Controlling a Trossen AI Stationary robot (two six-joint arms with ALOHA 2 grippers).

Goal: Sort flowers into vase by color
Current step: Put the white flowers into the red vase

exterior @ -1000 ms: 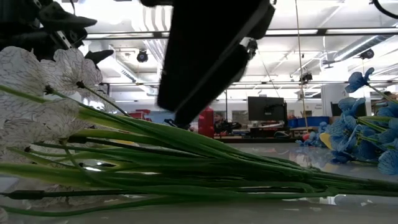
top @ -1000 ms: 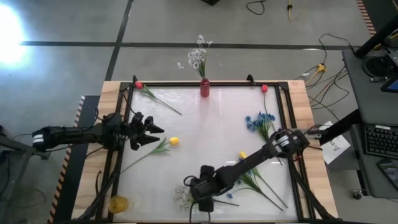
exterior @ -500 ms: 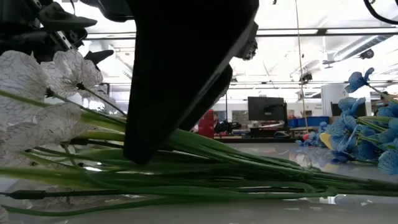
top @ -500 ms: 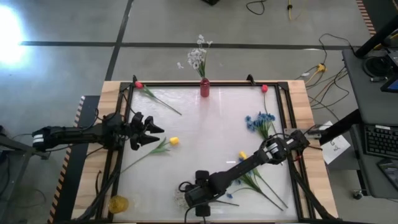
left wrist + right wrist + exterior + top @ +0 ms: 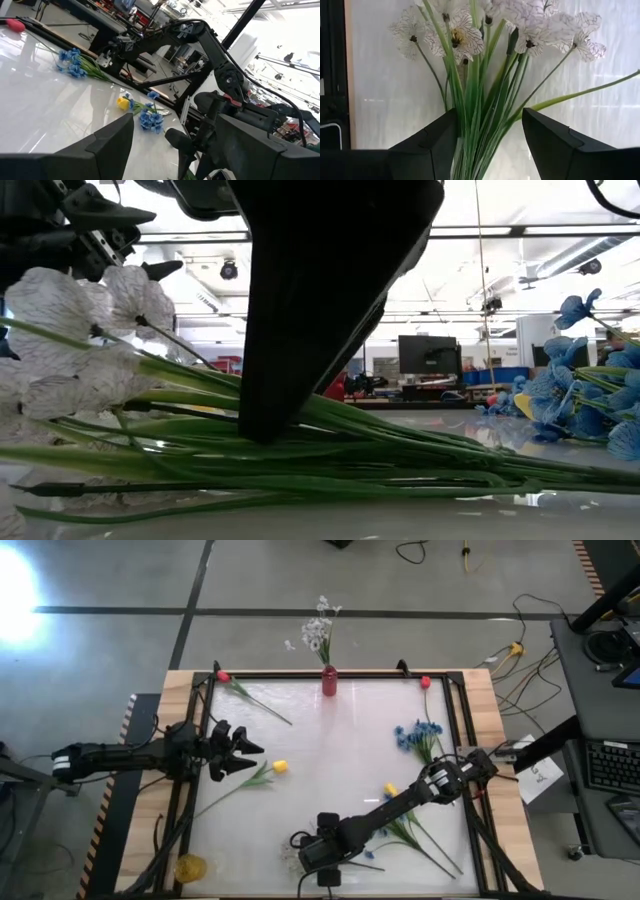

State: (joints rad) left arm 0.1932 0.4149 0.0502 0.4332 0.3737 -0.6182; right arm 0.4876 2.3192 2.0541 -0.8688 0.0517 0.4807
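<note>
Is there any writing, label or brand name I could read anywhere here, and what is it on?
No readable text anywhere.
The white paper beside the table's right edge has dark marks, too small to read.
The monitor in the room behind shows nothing legible.

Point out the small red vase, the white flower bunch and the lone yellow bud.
small red vase (image 5: 329, 682), high view, its body.
white flower bunch (image 5: 455, 37), right wrist view, a blossom.
lone yellow bud (image 5: 280, 767), high view, its head.
</note>
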